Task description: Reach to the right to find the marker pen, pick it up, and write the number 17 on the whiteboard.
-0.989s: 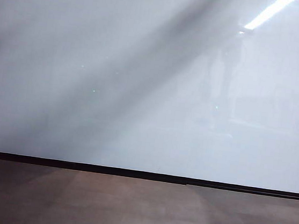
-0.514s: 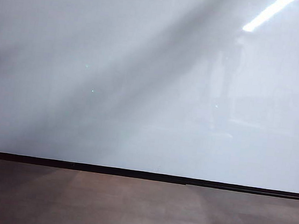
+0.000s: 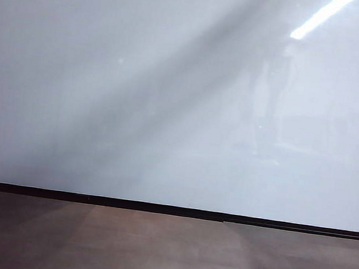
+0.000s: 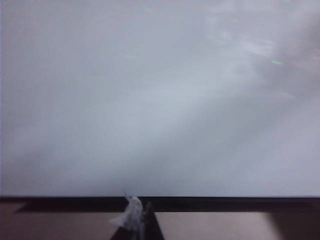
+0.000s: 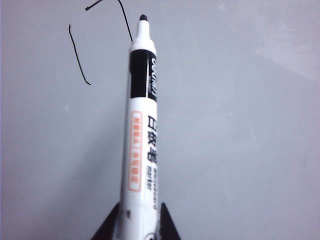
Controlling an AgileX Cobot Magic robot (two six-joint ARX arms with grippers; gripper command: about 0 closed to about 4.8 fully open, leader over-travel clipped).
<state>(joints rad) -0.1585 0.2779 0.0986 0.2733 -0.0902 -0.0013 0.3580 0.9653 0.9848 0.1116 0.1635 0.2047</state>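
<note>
The whiteboard (image 3: 171, 94) fills the exterior view, glossy white with a black edge strip (image 3: 158, 207); neither arm shows there. My right gripper (image 5: 140, 207) is shut on the marker pen (image 5: 142, 125), a white barrel with a black band, cap off. Its black tip (image 5: 143, 18) points at the whiteboard (image 5: 240, 125) beside two thin black strokes: a short upright line (image 5: 77, 55) and a hooked line (image 5: 125, 20). My left gripper (image 4: 142, 220) hangs before the board's lower edge (image 4: 225, 202), its dark fingers meeting in a point, with a white tuft (image 4: 132, 214) at the tip.
Below the board's black strip lies a brown-grey matte surface (image 3: 153, 248). A bright light streak (image 3: 323, 14) and faint grey reflections sit on the board's upper right.
Only the faint grey shading and small bright specks on the board have shifted a little in the exterior view. No arm has come into that view.
</note>
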